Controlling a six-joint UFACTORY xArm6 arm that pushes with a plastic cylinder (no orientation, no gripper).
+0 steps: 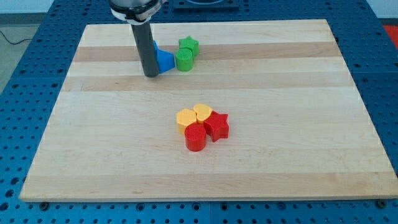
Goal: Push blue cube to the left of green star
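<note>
The blue cube lies near the view's top, left of centre, partly hidden behind my rod. It touches a green cylinder on its right. The green star sits just above and right of that cylinder. My tip rests on the board at the blue cube's left side, touching or almost touching it.
A cluster sits at the board's middle: an orange hexagon-like block, a yellow heart, a red star and a red cylinder. The wooden board lies on a blue perforated table.
</note>
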